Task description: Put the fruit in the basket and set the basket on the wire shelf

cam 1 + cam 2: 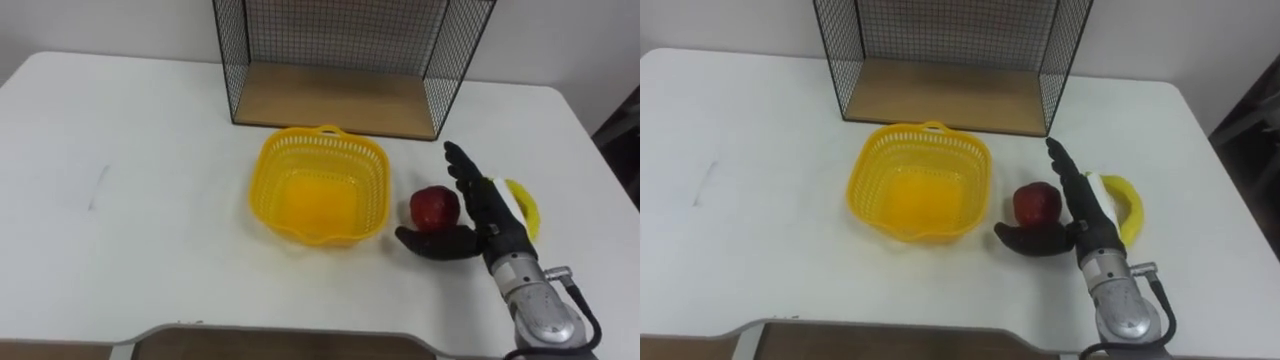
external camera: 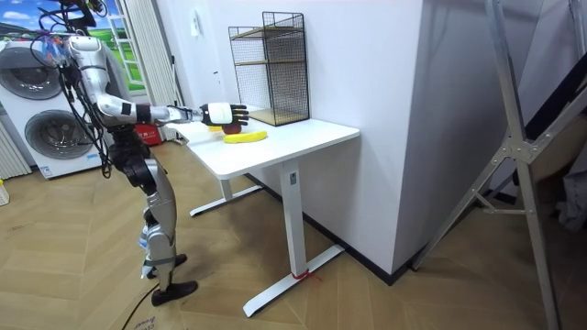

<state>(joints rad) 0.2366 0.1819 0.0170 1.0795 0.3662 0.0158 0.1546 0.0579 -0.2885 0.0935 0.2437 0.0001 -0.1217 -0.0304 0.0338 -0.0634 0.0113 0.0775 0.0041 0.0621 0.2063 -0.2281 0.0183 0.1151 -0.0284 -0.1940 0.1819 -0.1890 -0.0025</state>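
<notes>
The right hand had open, straight fingers just beside the apple on the counter, right of the basket. The apple looked firm, smooth and slippery; better to cup its middle.

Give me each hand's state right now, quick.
Right hand: open, fingers straight beside the apple, holding nothing.
Left hand: cannot be told.

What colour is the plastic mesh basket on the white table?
Yellow plastic basket; clearest in the left eye view.
</notes>
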